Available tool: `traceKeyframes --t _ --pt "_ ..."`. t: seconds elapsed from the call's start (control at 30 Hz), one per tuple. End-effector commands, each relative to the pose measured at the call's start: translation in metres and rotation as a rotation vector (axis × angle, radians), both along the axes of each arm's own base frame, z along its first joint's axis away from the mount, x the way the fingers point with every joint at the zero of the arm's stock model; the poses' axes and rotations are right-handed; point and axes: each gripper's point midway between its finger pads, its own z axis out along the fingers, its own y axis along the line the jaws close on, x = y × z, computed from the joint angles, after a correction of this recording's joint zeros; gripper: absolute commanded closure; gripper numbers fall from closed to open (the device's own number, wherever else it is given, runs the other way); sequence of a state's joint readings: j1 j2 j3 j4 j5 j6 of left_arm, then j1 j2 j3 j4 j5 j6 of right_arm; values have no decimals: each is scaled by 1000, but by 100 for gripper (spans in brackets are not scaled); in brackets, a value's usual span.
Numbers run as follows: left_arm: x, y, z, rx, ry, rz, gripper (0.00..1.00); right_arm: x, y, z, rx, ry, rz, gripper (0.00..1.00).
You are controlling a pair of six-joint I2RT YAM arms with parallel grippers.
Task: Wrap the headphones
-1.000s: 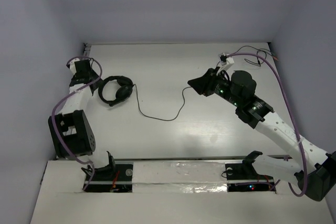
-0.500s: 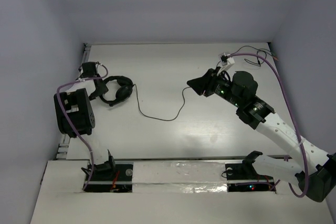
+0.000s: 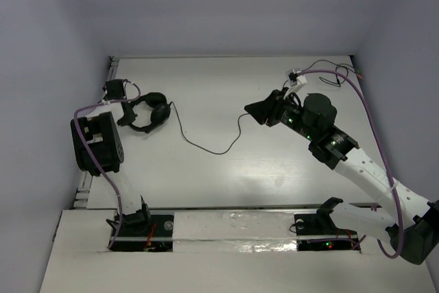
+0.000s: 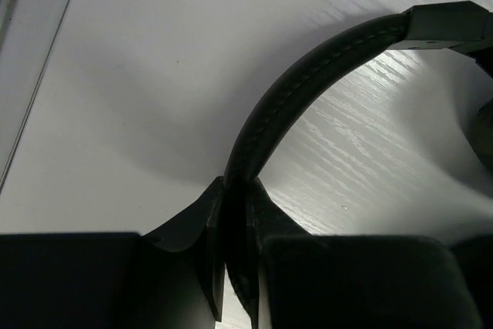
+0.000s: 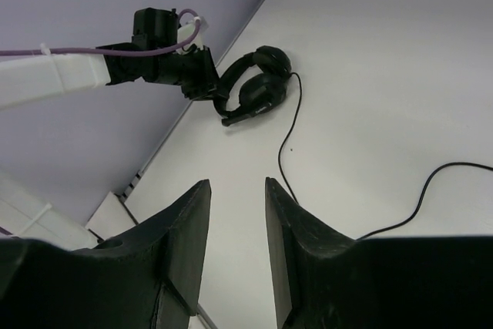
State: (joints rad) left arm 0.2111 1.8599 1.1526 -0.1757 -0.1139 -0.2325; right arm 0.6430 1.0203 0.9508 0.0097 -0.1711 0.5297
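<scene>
Two arms reach over the white table (image 3: 274, 190): my left arm (image 3: 96, 145) folds up along the left edge, and my right arm (image 3: 357, 162) stretches in from the near right corner toward the middle. The headphones (image 3: 152, 111) lie at the far left of the table, with the earcups (image 3: 162, 112) toward the centre and the headband (image 4: 308, 67) arching toward the edge. My left gripper (image 4: 235, 217) is clamped on that headband. In the left wrist view the padded band runs down between both fingers, which press it from either side with no gap. My right gripper (image 5: 236, 186) hovers well apart from the headphones, its fingers parted by a narrow gap with nothing between them. The thin cable (image 3: 212, 149) leaves the earcups, sags toward the near side, then rises to pass out of sight beneath my right gripper. The plug is too small to make out.
</scene>
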Motion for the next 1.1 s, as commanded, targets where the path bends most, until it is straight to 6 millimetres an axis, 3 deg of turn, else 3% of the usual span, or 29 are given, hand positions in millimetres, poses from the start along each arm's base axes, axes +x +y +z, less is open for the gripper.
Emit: traceKeyframes --t 0.0,0.07,0.1,0.13,0.17,0.2,0.23,0.3,0.5,0.6,0.63,0.7,0.73,0.83,0.97,1.07 --pt "2 -19 -1 -78 -3 -38 100 -1 -4 22 39 -73 -19 60" --pt "13 -33 23 -89 -65 -81 100 1 -6 22 32 -82 -37 65" --pt "18 -59 36 -111 -91 -150 100 2 -6 22 27 -86 -40 73" --pt "26 -72 65 -98 -154 -189 100 3 -4 19 16 -83 -31 93" --pt "29 -89 79 -96 -180 -228 100 3 -1 21 5 -98 -12 100" --pt "28 -122 91 -109 -185 -305 100 1 4 19 -12 -99 19 100" --pt "28 -138 109 -117 -221 -340 100 -9 15 19 -22 -107 117 100" --pt "32 -165 142 -172 -277 -396 100 -12 28 18 -41 -127 196 100" --pt "26 -196 245 -298 -494 -515 100 -5 27 13 -116 -222 197 100" --pt "19 -212 294 -365 -596 -585 100 4 23 4 -161 -242 158 82" --pt "15 -215 307 -376 -622 -601 100 6 22 -3 -174 -235 150 63" --pt "8 -224 337 -410 -681 -659 100 11 22 -4 -174 -251 133 46" --pt "4 -228 348 -426 -704 -681 100 13 25 -11 -173 -253 142 33" --pt "-12 -240 382 -480 -768 -754 100 27 39 -44 -208 -204 166 27" --pt "-28 -248 424 -509 -845 -813 100 25 63 -51 -156 -179 279 26" --pt "-33 -248 444 -499 -873 -833 100 24 71 -55 -135 -183 321 25"
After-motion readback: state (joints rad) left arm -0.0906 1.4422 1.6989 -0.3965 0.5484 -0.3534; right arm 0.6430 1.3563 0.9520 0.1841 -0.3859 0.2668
